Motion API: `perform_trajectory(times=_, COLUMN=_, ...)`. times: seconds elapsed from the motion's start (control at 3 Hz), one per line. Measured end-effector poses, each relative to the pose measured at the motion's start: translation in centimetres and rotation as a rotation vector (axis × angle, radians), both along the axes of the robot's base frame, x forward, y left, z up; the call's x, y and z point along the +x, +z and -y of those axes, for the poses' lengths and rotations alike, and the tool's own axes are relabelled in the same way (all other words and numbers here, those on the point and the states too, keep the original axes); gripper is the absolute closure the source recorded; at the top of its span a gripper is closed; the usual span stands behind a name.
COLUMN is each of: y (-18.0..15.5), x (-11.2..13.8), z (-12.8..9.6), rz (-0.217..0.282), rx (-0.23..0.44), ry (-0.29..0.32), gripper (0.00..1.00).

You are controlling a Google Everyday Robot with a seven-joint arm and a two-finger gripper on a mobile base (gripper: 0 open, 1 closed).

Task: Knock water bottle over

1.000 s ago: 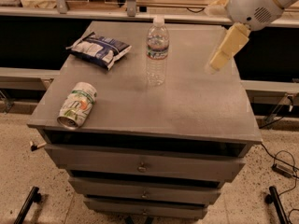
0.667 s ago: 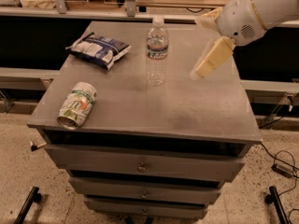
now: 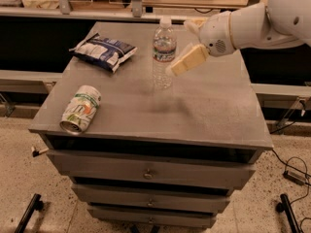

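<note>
Since 0.7 s ago my jaws moved left, closer to the water bottle [image 3: 164, 52]. Bottle's upright, upper middle of frame, on the counter [image 3: 214, 115]. Jaws are spread apart just right of it, w/ lower finger [image 3: 190, 59] tip at its side; contact unclear. Snack bag [image 3: 103, 51] upper left; can [image 3: 80, 109] on its side, lower left.

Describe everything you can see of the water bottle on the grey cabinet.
The water bottle is slim, clear ribbed plastic with a white cap and a narrow label band. It stands upright near the middle of the grey cabinet top. The open gripper hovers close beside it; whether they touch is unclear.
</note>
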State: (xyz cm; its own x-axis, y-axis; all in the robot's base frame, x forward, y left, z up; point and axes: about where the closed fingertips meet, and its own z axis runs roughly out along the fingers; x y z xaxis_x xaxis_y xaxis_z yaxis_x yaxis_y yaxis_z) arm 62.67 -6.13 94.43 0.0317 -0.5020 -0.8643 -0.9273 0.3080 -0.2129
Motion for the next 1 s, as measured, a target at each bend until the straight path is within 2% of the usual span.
perform_trajectory(times=0.33, y=-0.7, x=2.4, z=-1.7, rz=0.012, rx=0.116, ry=-0.022, gripper=0.0)
perform_trajectory(times=0.67, y=-1.7, x=3.7, z=-2.8, rz=0.001, rx=0.228, ry=-0.036, gripper=0.18)
perform_trajectory(times=1.0, y=-2.7, x=3.6, z=-3.3, rz=-0.02, rx=0.299, ry=-0.043, gripper=0.41)
